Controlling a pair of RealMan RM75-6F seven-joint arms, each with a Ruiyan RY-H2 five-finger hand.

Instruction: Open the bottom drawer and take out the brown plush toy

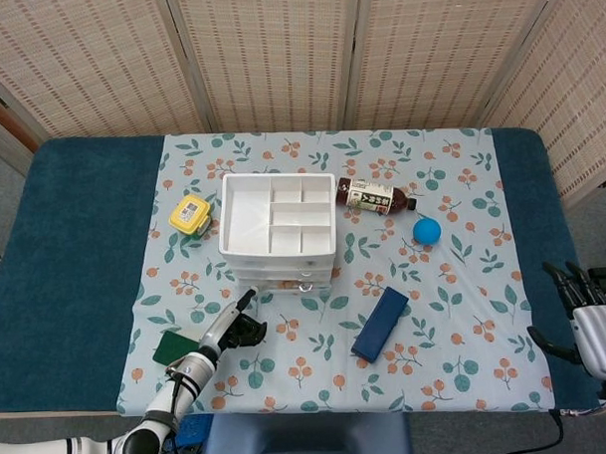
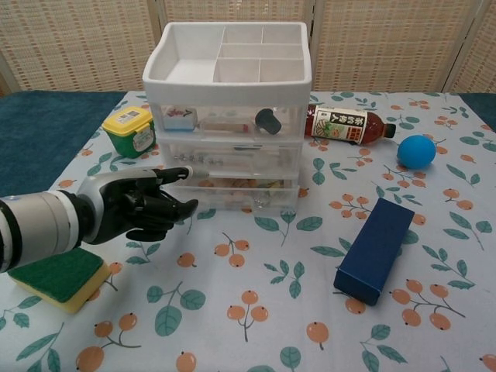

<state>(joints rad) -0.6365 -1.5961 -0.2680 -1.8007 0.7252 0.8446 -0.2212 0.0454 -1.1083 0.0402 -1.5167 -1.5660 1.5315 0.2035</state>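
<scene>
The white drawer unit stands at the table's middle, its open-top tray uppermost. Its bottom drawer is slightly open, and brownish contents show dimly through the clear front; I cannot make out the plush toy itself. My left hand hovers just left of the unit's front at bottom-drawer height. Its fingers stretch toward the drawer's left corner and hold nothing. My right hand sits at the table's far right edge, fingers spread and empty; the chest view does not show it.
A yellow lidded container stands left of the unit. A green-and-yellow sponge lies under my left forearm. Right of the unit lie a brown tea bottle, a blue ball and a navy box.
</scene>
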